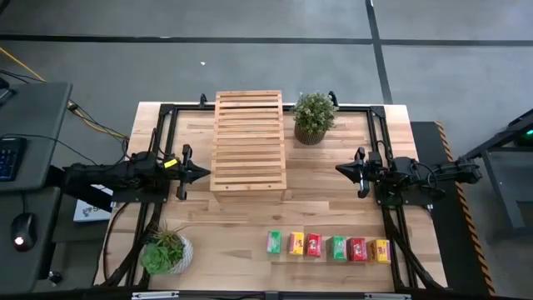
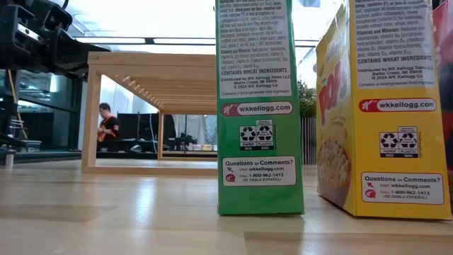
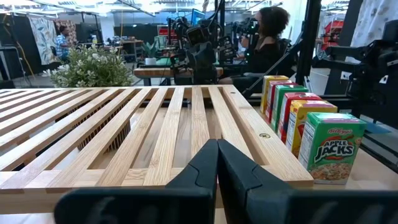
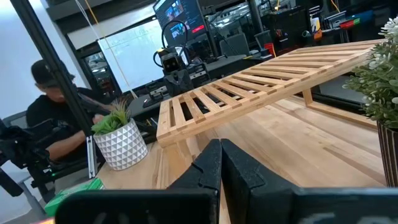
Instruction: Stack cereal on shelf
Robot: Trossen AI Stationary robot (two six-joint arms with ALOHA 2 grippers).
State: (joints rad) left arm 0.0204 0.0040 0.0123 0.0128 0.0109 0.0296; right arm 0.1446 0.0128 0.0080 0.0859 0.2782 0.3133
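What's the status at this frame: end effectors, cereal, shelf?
Left end effector and right end effector shut, empty, flanking shelf. Six cereal boxes in row, untouched. Nothing in the way.

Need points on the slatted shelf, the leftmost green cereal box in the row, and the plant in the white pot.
shelf [image 1: 248, 142], high view, middle of the slatted top.
green cereal box [image 1: 274, 242], high view, middle of its top face.
plant in white pot [image 1: 164, 249], high view, on the leaves.

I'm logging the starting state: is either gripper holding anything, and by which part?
Nothing is held. The left gripper and right gripper are both shut and empty, either side of the shelf; the cereal stands untouched.
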